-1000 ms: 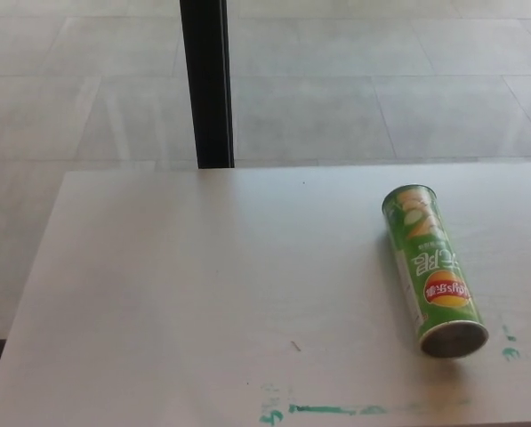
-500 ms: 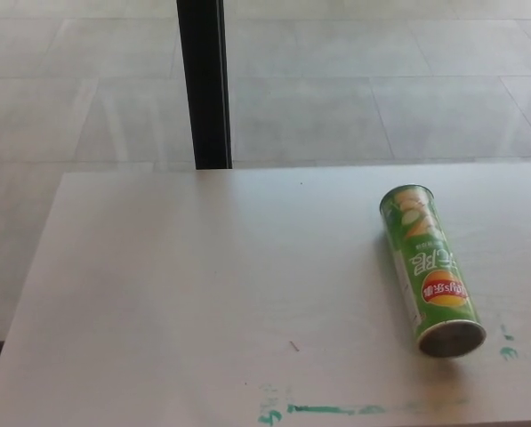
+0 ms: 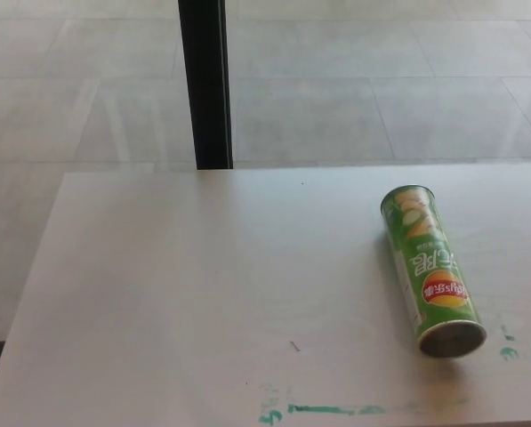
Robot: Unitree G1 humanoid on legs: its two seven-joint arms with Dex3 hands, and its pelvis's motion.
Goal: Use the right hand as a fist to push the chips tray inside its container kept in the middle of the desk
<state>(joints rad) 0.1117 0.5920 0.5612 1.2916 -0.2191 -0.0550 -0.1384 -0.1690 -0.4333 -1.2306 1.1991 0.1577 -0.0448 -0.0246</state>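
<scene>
A green chips can [image 3: 430, 269] lies on its side on the right part of the white desk [image 3: 185, 285]. Its near end [image 3: 452, 338] faces me and looks like a grey round disc; whether a tray sticks out of it I cannot tell. A red and yellow logo shows on the can's side. Neither of my hands appears in the head view.
Green paint marks [image 3: 332, 410] run along the desk's front edge, with smaller spots [image 3: 510, 352] at the right. A black vertical post [image 3: 205, 84] stands beyond the desk's far edge. Pale tiled floor [image 3: 381, 98] lies behind.
</scene>
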